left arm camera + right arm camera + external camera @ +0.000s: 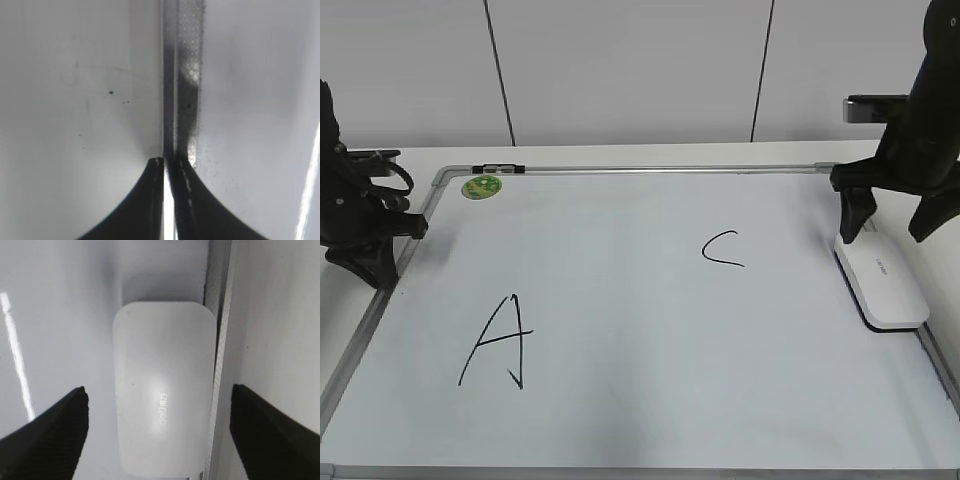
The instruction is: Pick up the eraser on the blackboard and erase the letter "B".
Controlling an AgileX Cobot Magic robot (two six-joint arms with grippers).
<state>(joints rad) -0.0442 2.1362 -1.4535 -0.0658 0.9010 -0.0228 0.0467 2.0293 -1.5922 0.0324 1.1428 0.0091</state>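
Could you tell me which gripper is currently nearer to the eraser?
The right gripper: it hangs open above the eraser at the blackboard's right edge. The left gripper sits shut at the opposite, left edge.

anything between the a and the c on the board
Nothing. In the exterior view the stretch of blackboard between the letter A and the letter C is bare white surface, with no B there.

Eraser (162, 390) flanks clear; frame (220, 365) rt-adjacent

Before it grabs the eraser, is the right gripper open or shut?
Open. In the right wrist view, the right gripper has its fingers spread wide on either side of the eraser, not touching it.
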